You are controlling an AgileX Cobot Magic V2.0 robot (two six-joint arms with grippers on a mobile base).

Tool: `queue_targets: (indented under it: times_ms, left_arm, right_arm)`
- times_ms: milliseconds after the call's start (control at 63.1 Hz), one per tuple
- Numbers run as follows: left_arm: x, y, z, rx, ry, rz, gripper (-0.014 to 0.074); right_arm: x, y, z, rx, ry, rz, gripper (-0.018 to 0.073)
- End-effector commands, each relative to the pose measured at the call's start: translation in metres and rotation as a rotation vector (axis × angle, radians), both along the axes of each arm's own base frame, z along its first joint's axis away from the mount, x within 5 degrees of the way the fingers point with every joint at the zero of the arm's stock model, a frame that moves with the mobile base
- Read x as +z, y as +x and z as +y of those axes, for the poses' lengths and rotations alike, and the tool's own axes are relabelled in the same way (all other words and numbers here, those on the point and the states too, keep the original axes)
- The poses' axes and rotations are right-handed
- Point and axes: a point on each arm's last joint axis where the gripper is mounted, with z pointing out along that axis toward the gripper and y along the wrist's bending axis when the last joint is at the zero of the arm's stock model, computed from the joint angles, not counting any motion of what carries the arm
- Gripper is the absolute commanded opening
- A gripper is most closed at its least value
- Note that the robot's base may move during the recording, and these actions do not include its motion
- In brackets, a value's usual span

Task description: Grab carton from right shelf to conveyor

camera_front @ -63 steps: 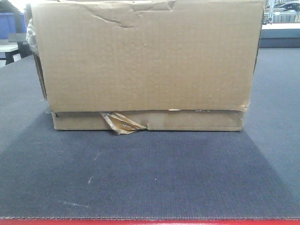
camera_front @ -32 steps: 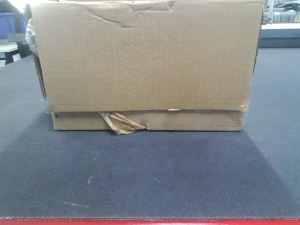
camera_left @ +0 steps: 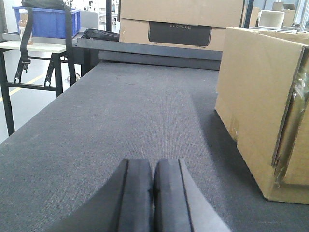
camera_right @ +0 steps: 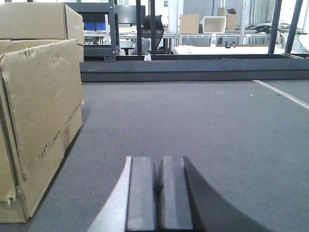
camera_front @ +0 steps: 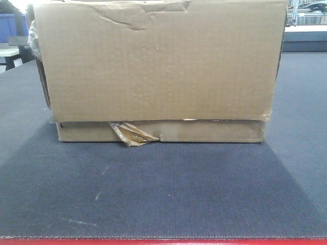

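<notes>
A brown cardboard carton (camera_front: 158, 66) rests on the dark grey belt (camera_front: 163, 189), filling the upper part of the front view, with torn tape at its lower edge. In the left wrist view the carton (camera_left: 260, 111) stands to the right of my left gripper (camera_left: 153, 166), which is shut and empty just above the belt. In the right wrist view the carton (camera_right: 38, 121) stands to the left of my right gripper (camera_right: 159, 162), also shut and empty. Neither gripper touches the carton.
A low dark rail (camera_right: 193, 70) bounds the belt's far side. Beyond it stand other cartons (camera_left: 181, 19), a table with a blue bin (camera_left: 46, 21) on the left, and shelving with boxes (camera_right: 203, 21). A red edge (camera_front: 163, 242) runs along the belt's front.
</notes>
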Motion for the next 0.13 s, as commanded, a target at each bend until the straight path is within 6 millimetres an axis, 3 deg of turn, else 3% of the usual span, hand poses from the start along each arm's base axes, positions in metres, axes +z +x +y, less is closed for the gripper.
queue_targets:
  times_ms: [0, 111]
  left_arm:
    - [0.0025, -0.0004, -0.0001, 0.000, 0.002, -0.026, 0.0001]
    - [0.0025, -0.0004, -0.0001, 0.000, 0.002, -0.026, 0.0001]
  right_arm:
    - [0.0020, -0.0004, -0.0005, -0.008, -0.017, -0.024, -0.0075]
    - [0.0020, -0.0004, -0.0005, -0.008, -0.017, -0.024, -0.0075]
